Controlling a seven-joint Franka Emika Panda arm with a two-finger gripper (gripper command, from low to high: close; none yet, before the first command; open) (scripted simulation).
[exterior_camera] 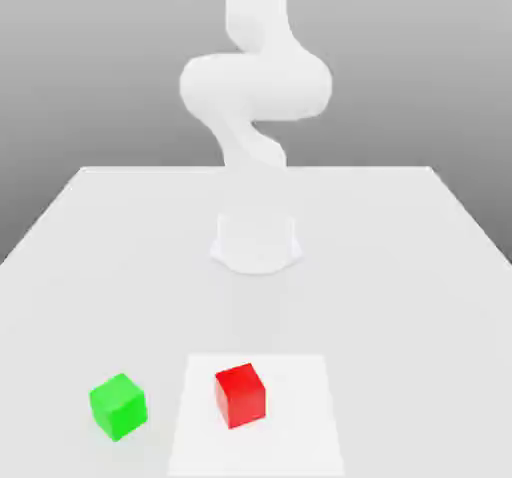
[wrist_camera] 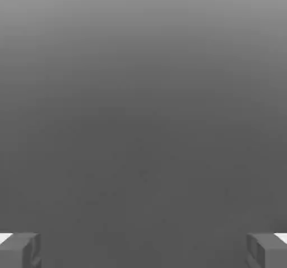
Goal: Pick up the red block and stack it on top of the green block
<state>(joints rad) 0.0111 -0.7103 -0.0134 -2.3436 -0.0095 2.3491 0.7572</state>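
red block (exterior_camera: 240,394) near green block (exterior_camera: 118,405), white table (exterior_camera: 400,266)

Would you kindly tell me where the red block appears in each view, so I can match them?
Exterior view: red block near the front, on the pale square, to the exterior view's right of the green block.
Hand view: I see the gripper, fingers wide apart, against a grey backdrop.
Shared landmark: likely that grey backdrop, behind the arm.
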